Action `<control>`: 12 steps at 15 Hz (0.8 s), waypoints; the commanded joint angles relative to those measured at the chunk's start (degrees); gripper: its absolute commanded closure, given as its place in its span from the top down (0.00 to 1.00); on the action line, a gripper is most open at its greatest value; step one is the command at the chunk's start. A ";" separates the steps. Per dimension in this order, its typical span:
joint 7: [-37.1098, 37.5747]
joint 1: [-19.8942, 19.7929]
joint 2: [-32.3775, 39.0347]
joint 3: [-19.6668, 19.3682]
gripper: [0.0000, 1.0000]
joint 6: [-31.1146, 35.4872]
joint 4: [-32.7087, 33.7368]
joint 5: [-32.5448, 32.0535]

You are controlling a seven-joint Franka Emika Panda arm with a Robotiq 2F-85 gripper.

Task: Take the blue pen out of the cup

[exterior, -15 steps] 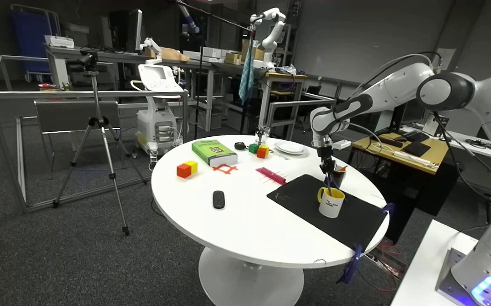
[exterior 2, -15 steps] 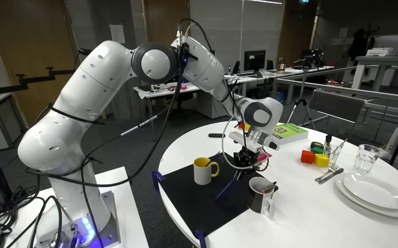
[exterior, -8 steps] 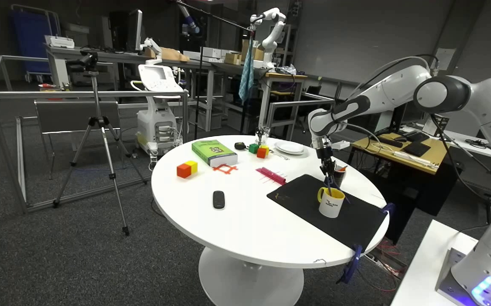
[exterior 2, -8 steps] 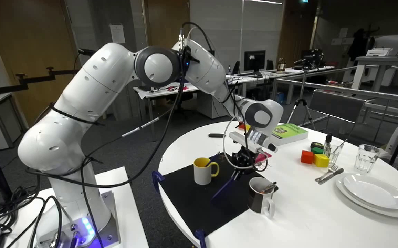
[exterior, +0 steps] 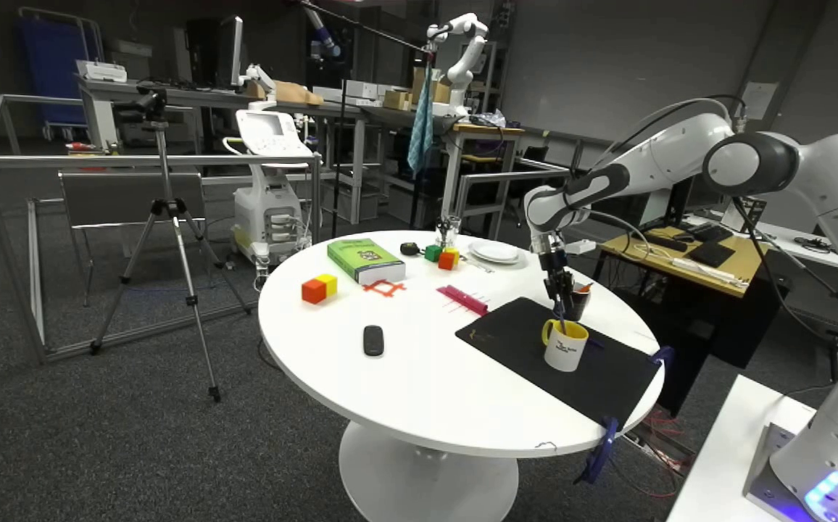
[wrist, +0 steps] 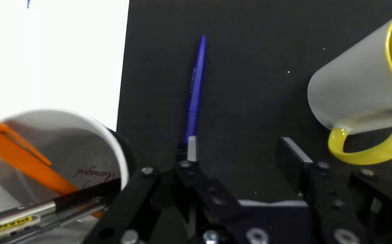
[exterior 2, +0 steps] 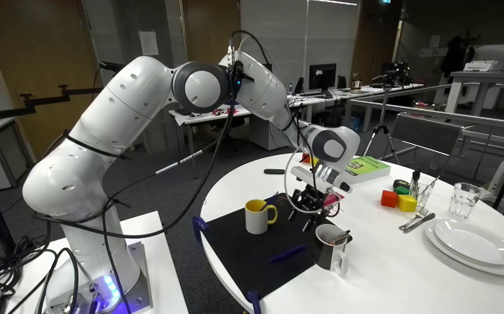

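Observation:
A blue pen [wrist: 197,81] lies flat on the black mat [exterior 2: 252,270], let go. My gripper [wrist: 241,149] stands open above the mat with nothing between its fingers; in the wrist view its left finger [wrist: 192,149] covers the pen's near end. In an exterior view, the gripper [exterior 2: 300,220] is higher than the blue pen [exterior 2: 287,254]. The cup, a white mug with yellow inside and a yellow handle [exterior 2: 256,220], stands upright on the mat. Another blue pen [exterior 2: 269,202] leans inside it; its lower part is hidden by the wall.
A dark and white mug [exterior 2: 330,250] holding several pens, an orange one [wrist: 23,159] among them, stands close beside the gripper. Blue clamps [exterior 2: 254,301] grip the table edge. Farther off are plates [exterior 2: 474,244], cutlery [exterior 2: 417,221], glasses [exterior 2: 464,198], coloured blocks [exterior 2: 389,198] and a green book [exterior 2: 365,169].
A second ago the gripper was shut on the blue pen, which hung tilted over the mat. The arm shifted slightly, the jaws opened, and the pen dropped flat onto the mat.

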 commanded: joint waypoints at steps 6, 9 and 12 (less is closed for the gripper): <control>-1.69 -1.08 -0.40 0.82 1.00 -1.60 1.80 0.26; -2.02 -1.21 -0.90 0.89 1.00 -1.21 1.53 0.37; -2.46 -1.39 -1.89 0.96 1.00 -0.59 0.82 0.50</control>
